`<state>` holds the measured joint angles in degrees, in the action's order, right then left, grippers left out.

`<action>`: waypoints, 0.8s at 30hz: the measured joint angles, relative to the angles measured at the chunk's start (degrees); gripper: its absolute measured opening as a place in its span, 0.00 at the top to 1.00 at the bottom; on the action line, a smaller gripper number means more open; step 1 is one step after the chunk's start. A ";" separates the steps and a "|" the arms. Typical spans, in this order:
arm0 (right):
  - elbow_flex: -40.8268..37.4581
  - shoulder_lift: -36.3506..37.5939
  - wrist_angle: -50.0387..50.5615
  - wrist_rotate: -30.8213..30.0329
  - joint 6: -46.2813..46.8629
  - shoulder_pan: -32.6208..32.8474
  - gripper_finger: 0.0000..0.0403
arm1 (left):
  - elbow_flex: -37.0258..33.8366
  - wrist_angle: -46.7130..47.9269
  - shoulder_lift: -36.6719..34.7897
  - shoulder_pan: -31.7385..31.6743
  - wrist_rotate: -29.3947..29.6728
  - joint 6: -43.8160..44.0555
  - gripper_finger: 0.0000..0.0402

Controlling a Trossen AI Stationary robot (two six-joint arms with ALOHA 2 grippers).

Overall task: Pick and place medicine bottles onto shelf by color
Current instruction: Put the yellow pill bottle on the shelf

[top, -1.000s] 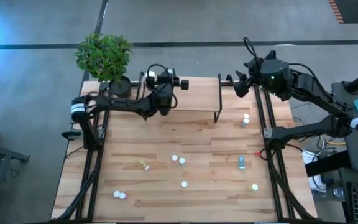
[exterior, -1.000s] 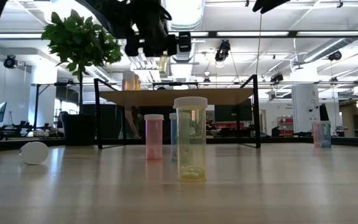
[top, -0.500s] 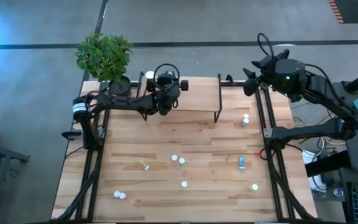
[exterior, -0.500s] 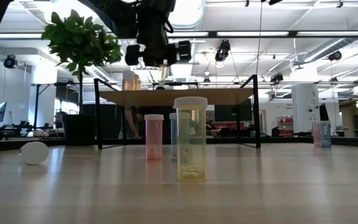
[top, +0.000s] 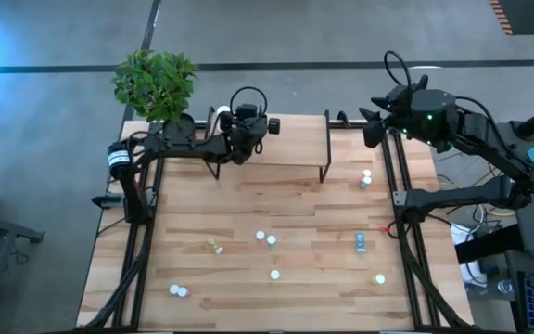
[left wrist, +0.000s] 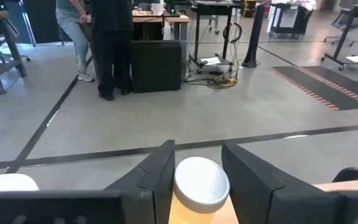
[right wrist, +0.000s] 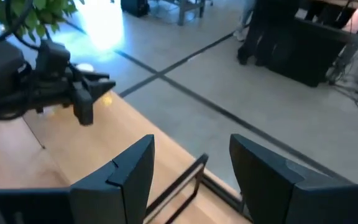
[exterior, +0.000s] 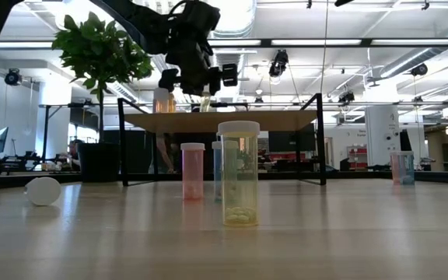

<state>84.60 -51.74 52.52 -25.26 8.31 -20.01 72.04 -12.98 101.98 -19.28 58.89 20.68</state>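
My left gripper [left wrist: 199,163] hangs over the far left part of the shelf [top: 290,141], shut on a medicine bottle with a white cap [left wrist: 201,186] and a yellow-orange body [exterior: 206,98]. Its foot is just at the shelf top; whether it touches, I cannot tell. An orange bottle [exterior: 162,101] stands on the shelf's left end. My right gripper [right wrist: 191,162] is open and holds nothing, high by the table's far right corner [top: 371,125]. Several more bottles stand or lie on the table, among them a yellow one [exterior: 239,175] and a pink one [exterior: 193,171]. My left gripper pinches the bottle's upper end between its two fingers [left wrist: 157,177], one on each side of the white cap [left wrist: 215,186]. The fingers come nearly level from the table's near side, pointing toward the far edge. The bottle stands upright below them, over the shelf's top.
A potted plant [top: 156,83] stands at the far left corner beside the shelf. Loose bottles are scattered over the near half of the table [top: 267,239], and two stand by the right edge [top: 366,178]. A capped bottle lies on its side at the near left [exterior: 43,190].
My left gripper has gone toward the table's far edge and a little down over the shelf, tipping from a downward slant to nearly level, and the bottle has come down with it to the shelf top. My right gripper has drawn back a little toward the table's right edge.
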 joint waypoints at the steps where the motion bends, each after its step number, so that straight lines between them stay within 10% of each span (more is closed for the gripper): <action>1: 0.00 0.02 0.78 0.00 0.80 0.00 0.50 | 0.08 -0.10 0.38 -0.13 -0.11 0.05 0.72; 24: -0.02 0.67 4.27 0.26 3.70 0.00 0.50 | 1.13 2.09 1.01 -0.86 0.44 1.83 0.72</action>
<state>84.58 -51.07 56.80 -24.99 12.01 -20.01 73.17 -10.89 102.99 -20.14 59.33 22.51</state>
